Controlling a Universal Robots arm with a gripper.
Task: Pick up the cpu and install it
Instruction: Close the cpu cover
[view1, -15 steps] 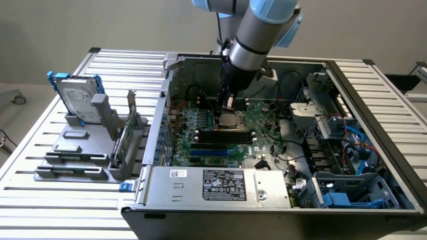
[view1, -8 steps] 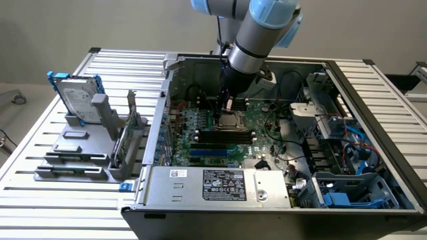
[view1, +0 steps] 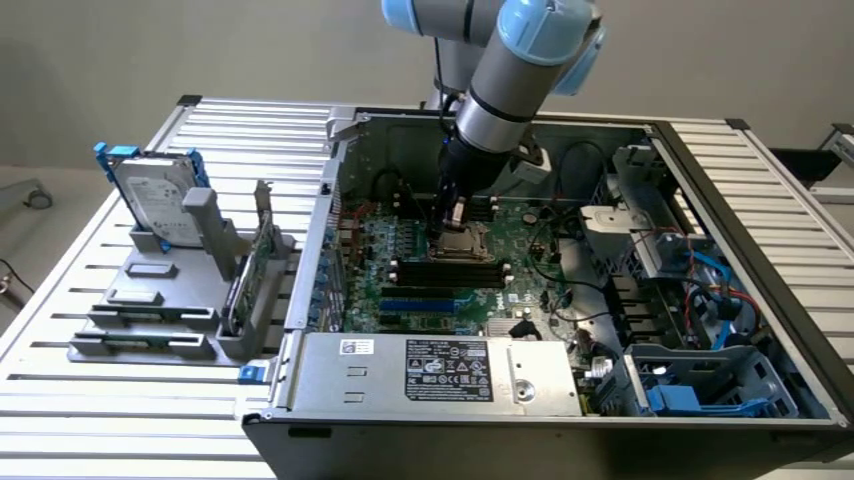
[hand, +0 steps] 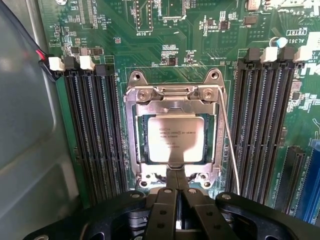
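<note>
The arm reaches down into the open computer case (view1: 314, 270), and its gripper (view1: 454, 215) hangs over the motherboard socket (view1: 467, 243), near the middle of the board. In the wrist view the gripper (hand: 175, 174) has its two fingers pressed flat together with nothing pinched between them. Their tips meet right at the edge of the cpu (hand: 175, 140), though whether they touch it cannot be told.

The cpu lies flat inside the socket (hand: 175, 95), printed silver top up and metal frame all round it. A thin wire lever (hand: 230, 145) runs along one side of the socket, and dark memory slots (hand: 92, 135) flank it on both sides.

In the exterior view a hard drive (view1: 154, 195) with blue rails stands upright in a grey rack outside the case, at about nine o'clock from the socket. The power supply (view1: 441, 370) sits at six o'clock.
</note>
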